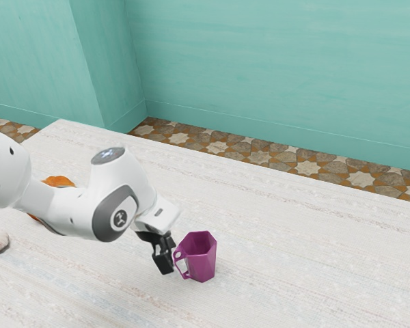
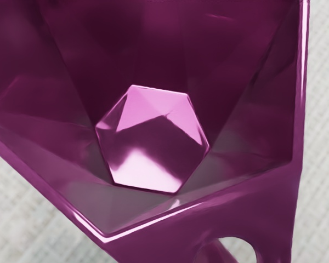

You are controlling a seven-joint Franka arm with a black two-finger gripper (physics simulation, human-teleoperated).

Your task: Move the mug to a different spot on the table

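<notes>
Purple mug (image 1: 199, 256) (image 2: 148, 137) stands upright on the table (image 1: 294, 225); my gripper (image 1: 166, 265) is at its handle, and I cannot tell whether it grips.

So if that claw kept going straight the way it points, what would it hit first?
Most likely the purple mug, at its handle; the claw points down right beside it. Depth is unclear, so it might just miss and reach the table.

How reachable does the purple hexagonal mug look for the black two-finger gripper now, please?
Probably yes: the black gripper hangs right at the handle of the purple hexagonal mug, with nothing between them.
</notes>
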